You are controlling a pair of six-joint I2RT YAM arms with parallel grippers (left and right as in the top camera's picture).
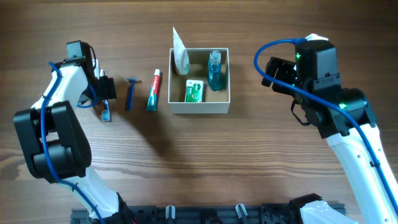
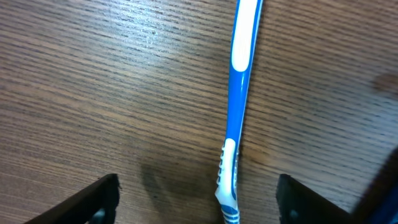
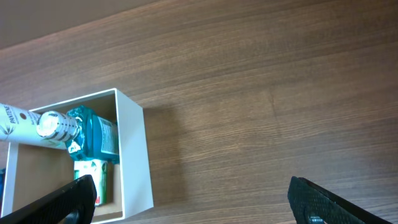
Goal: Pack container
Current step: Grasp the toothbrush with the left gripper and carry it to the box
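From my station I count two arms, one container, three toiletries inside it and three lying loose on the wooden table [image 1: 249, 155].

Farthest left, the left gripper [image 2: 194, 200] hangs over the one blue-and-white toothbrush [image 2: 239, 106]. Its jaws are spread wide, with one finger on each side of the handle and neither touching it in the wrist view. I can't tell how high it sits above the wood.

Just to the right lies a single blue razor [image 1: 130, 92], and beside that is one toothpaste tube [image 1: 153, 91]. Both lie roughly parallel to the toothbrush and apart from each other.

Next comes the container [image 1: 199, 107], a square white-walled box near the middle of the table at its far side, just right of the toothpaste. It holds one white tube [image 1: 180, 55] propped in the far left corner with its tip sticking out over the wall. One green-and-white packet [image 1: 194, 91] lies flat near the front, and one teal bottle [image 1: 214, 71] sits on the right side.

Farthest right, the right gripper [image 3: 191, 193] is well clear of the box. Its jaws gape wide, with nothing but bare wood between them.
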